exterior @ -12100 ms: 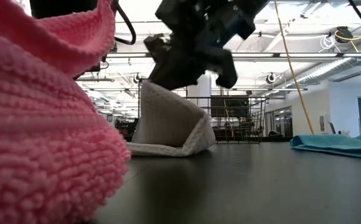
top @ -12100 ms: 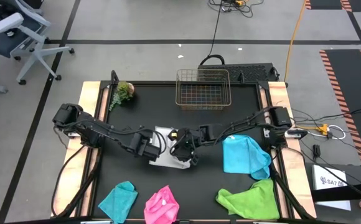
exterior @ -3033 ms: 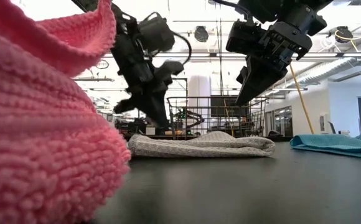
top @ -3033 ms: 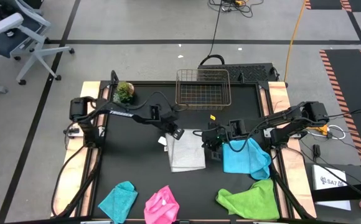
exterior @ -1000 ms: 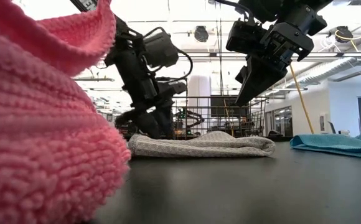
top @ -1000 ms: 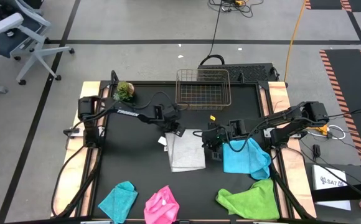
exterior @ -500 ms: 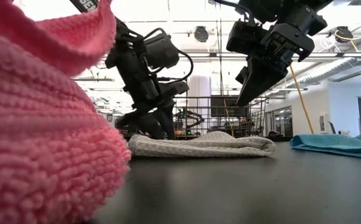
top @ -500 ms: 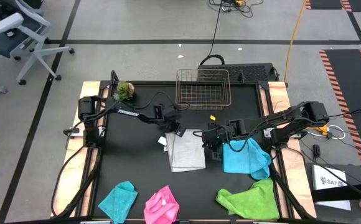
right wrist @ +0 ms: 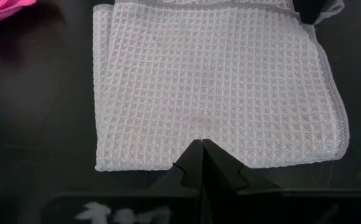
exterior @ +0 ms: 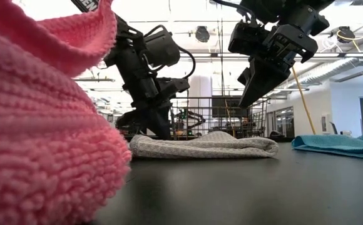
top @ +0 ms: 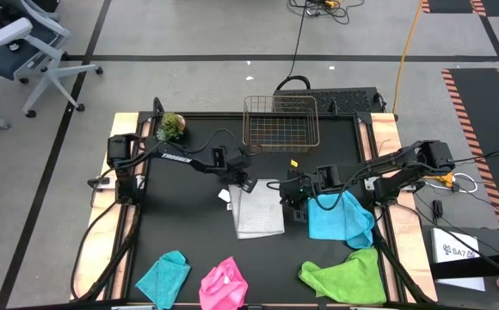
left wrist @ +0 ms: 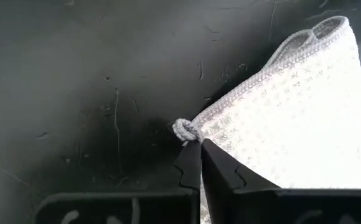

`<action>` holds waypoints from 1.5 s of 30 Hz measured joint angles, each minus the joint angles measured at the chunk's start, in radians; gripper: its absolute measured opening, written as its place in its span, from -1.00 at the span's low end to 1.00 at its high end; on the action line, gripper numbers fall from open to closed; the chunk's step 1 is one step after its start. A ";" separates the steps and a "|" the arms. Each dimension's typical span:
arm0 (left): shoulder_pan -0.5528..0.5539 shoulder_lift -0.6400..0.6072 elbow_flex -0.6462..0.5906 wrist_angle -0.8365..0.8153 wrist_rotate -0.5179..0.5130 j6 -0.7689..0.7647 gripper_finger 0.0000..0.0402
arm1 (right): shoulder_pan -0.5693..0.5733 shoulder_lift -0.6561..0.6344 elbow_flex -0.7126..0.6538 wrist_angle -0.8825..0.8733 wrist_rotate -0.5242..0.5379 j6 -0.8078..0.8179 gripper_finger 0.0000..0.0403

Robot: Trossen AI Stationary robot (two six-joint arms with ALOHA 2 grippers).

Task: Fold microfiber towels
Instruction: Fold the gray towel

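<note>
White towel (top: pixel 258 209) folded flat (waffle-textured), mid-table

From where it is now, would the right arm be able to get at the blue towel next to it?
Probably yes. The right tool, shut and empty, hangs above the white towel's edge, and the blue towel lies uncovered just beside it on the right arm's own side. Nothing lies on it or between them.

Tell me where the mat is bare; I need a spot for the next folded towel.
Bare: the left half between the plant and the teal towel, and the strip between the white towel and the pink towel. Crowded: the right side, with the blue towel and green towel.
</note>
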 joint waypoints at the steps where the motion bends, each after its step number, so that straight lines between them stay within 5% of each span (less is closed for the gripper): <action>1: 0.000 0.000 0.000 0.000 0.000 0.000 -0.98 | 0.000 0.000 0.000 0.000 0.000 0.000 -1.00; 9: 0.001 -0.001 0.000 -0.001 -0.005 0.000 -0.95 | 0.000 0.000 0.000 0.000 0.000 0.000 -1.00; 22: 0.002 -0.002 0.001 -0.005 -0.027 0.032 -0.43 | 0.000 0.000 0.000 0.000 0.000 0.000 -1.00; 30: 0.002 0.019 0.002 0.007 -0.031 0.033 -0.34 | 0.000 0.000 0.000 0.000 0.000 0.000 -1.00; 36: 0.002 0.020 0.002 0.016 -0.056 0.035 -0.42 | 0.000 0.000 0.000 0.002 0.000 0.000 -1.00; 42: 0.001 0.020 0.002 0.019 -0.046 0.057 -0.88 | -0.001 0.000 0.000 0.002 0.001 0.001 -1.00; 45: -0.004 0.015 0.002 0.018 -0.041 0.057 -0.95 | -0.001 0.000 0.000 0.003 0.002 0.000 -1.00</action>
